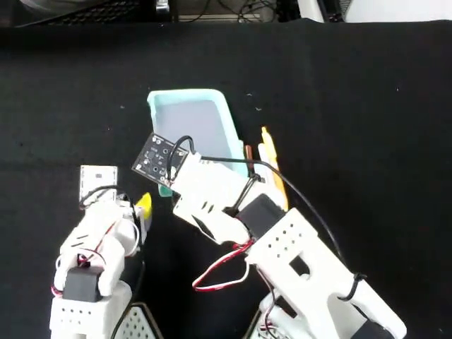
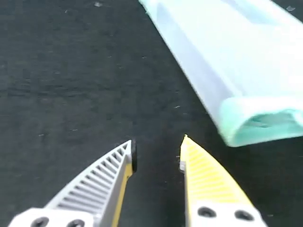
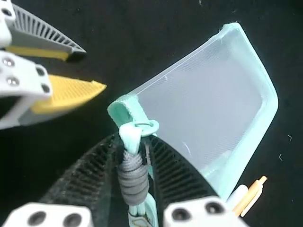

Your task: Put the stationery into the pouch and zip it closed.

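pouch (image 3: 208, 109) looks soft and light (likely to slide); right fingers (image 3: 177, 177) pinch its zip pull (image 3: 129, 138), while left fingers (image 2: 204, 172), part open and empty, could pin the near-left corner.

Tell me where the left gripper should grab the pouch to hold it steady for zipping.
Probably the thick teal end rim of the pouch nearest the left gripper, coming in low along the table. That rim is raised and looks narrow enough for the open jaws, and the right gripper holds the zipper pull beside it.
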Motion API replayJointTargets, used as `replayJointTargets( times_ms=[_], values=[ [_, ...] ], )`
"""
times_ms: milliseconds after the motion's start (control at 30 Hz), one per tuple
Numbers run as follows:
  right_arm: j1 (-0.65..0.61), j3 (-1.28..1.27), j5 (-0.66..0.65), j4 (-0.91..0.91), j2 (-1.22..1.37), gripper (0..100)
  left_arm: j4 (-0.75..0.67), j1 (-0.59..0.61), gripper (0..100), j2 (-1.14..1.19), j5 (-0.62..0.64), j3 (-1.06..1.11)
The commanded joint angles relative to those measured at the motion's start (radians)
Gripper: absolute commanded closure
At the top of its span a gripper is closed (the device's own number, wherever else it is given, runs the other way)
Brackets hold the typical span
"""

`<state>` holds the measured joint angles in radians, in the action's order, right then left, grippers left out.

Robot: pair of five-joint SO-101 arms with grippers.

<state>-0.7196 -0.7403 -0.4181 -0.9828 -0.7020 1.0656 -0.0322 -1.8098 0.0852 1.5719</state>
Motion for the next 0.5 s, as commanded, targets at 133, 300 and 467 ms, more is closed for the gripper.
replayJointTargets(
  times_ms=[133,300,467],
  values=[
    [0.017,0.058,0.012,0.005,-0.030,98.6,-0.034,-0.111,82,-0.008,0.041,-0.071],
    [0.017,0.056,0.012,0.003,-0.030,98.6,-0.064,-0.111,82,-0.008,0.041,-0.065],
    [0.017,0.058,0.011,-0.017,-0.030,98.6,-0.147,-0.110,82,-0.003,0.041,-0.044]
  ],
)
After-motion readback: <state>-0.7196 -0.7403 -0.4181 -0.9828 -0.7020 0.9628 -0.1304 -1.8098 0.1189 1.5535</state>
